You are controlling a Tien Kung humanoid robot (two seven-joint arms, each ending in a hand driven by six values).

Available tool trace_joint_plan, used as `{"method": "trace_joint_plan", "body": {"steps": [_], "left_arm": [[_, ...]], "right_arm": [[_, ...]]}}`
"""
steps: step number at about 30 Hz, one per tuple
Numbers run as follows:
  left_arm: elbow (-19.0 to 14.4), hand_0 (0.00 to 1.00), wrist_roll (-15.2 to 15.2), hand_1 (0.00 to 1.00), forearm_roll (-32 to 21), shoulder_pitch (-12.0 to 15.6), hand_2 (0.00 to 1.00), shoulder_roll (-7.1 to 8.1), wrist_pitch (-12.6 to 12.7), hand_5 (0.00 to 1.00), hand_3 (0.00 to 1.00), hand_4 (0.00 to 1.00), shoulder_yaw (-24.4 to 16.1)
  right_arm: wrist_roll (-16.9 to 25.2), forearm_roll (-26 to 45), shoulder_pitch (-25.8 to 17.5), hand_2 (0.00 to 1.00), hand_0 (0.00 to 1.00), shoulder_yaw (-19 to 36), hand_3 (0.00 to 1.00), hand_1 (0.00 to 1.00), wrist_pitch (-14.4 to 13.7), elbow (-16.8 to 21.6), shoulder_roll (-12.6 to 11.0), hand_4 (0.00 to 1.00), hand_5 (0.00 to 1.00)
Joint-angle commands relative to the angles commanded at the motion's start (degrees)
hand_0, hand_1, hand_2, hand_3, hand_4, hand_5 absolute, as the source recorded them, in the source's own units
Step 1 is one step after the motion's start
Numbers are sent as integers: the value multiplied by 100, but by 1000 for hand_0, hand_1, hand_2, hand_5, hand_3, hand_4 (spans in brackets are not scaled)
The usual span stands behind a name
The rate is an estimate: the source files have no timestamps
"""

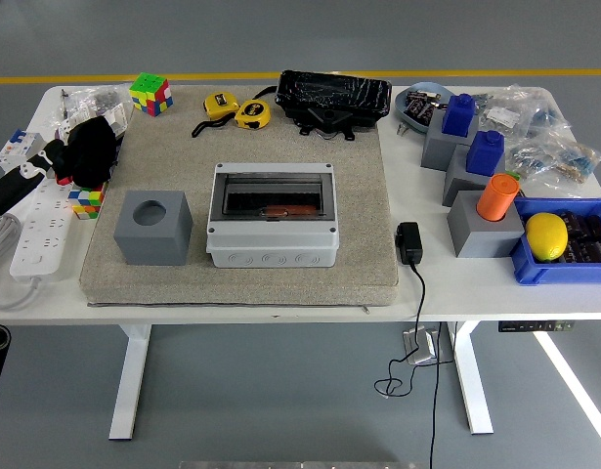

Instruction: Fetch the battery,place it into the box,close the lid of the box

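Right now I see the boxy grey plastic box (272, 217), clear lid shut over something orange, mid-mat (368, 264) on the white surface (280, 298). My left robot hand (80, 151), black, sits well left by the power strip (38, 230); grip unclear.

One high head view looks forward and down over the whole table (280, 298), seemingly from moderately far.

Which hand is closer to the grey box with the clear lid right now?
Left. The left hand is at the table's left edge, beyond the grey cube from the box. The right hand is out of view.
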Motion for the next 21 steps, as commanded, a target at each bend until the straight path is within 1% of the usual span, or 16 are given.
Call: {"method": "trace_joint_plan", "body": {"steps": [10,21], "left_arm": [[-21,998,13,998,21,-21,998,-23,-7,998,998,998,-20],[-25,998,18,998,22,-25,998,-38,-13,998,998,998,-32]], "right_arm": [[-2,-55,8,747,883,91,777,805,2,0,18,998,998],[5,-1,16,747,884,40,777,805,12,0,11,998,998]]}}
